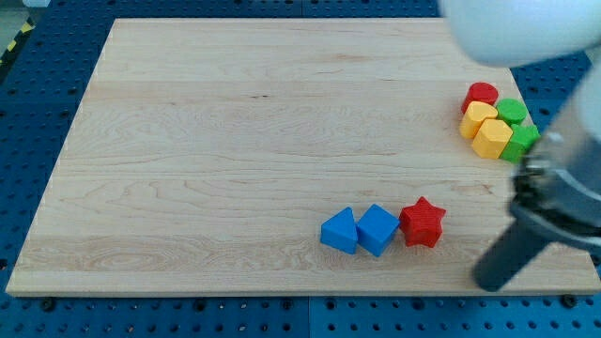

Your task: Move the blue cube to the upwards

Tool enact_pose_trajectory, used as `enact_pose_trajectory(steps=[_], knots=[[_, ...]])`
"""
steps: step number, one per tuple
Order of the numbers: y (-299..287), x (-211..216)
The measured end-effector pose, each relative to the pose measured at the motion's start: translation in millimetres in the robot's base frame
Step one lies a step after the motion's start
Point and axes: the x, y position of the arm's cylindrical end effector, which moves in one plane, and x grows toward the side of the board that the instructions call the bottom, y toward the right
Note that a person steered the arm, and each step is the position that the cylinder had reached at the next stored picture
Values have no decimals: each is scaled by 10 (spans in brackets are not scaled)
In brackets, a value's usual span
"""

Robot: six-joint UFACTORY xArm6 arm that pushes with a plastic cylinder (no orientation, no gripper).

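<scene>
The blue cube [377, 229] sits on the wooden board [235, 141] at lower centre-right. A blue triangular block [340, 231] touches its left side and a red star [422, 222] touches its right side. My tip [489, 280] is the lower end of a dark rod near the board's bottom right corner. It stands to the right of and a little below the red star, apart from all blocks.
A cluster lies at the board's right edge: a red cylinder [481, 95], two yellow blocks [485, 127], a green cylinder [512, 111] and a green block [522, 143]. The blurred arm body [563, 188] covers the right side and top right corner.
</scene>
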Motion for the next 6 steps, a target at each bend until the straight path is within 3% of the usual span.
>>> enact_pose_trajectory(steps=[2,6], knots=[[-770,-13],[-957,-720]])
